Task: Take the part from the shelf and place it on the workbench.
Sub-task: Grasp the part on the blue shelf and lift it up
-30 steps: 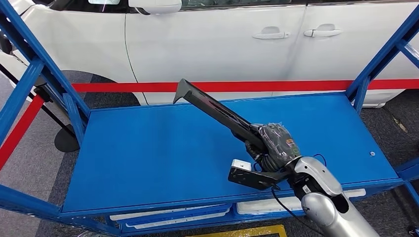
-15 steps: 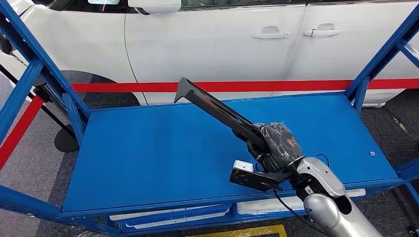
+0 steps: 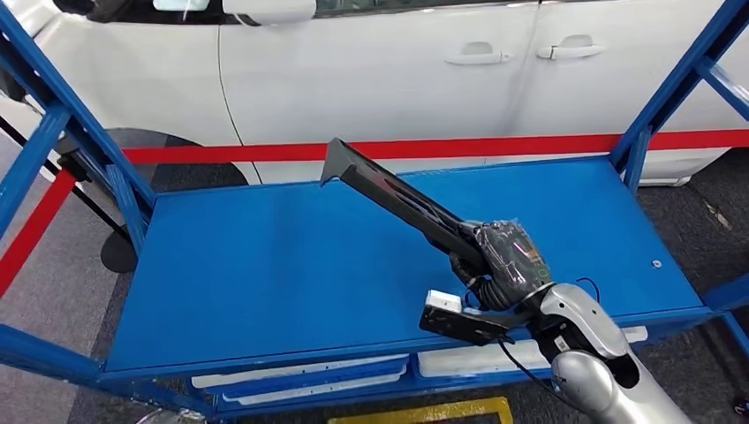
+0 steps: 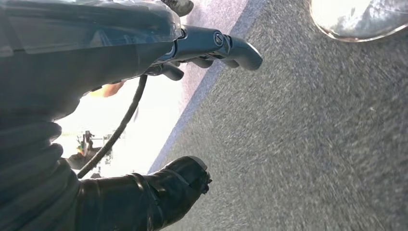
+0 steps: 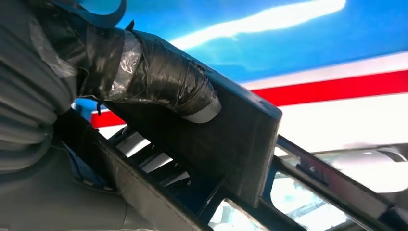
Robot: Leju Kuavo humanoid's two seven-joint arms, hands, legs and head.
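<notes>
A long black plastic part [image 3: 397, 199] slants over the blue shelf deck [image 3: 265, 265], its hooked far end raised toward the car. My right hand [image 3: 503, 261], wrapped in dark tape, grips the part's near end above the deck. Close up in the right wrist view, the taped thumb [image 5: 163, 79] presses on the part's flat black face [image 5: 231, 139]. My left hand [image 4: 159, 120] hangs over grey floor, its fingers [image 4: 226, 43] apart with nothing between them.
Blue frame posts [image 3: 53, 124] rise at the shelf's left and right [image 3: 671, 88]. A white car [image 3: 397, 62] stands right behind, with a red barrier tape [image 3: 442, 146] across it. White trays [image 3: 300, 375] lie on the level below. Grey carpet surrounds the rack.
My right hand and the black part have shifted slightly right and toward me. The whole view has also moved a little, so the shelf sits higher in the picture.
</notes>
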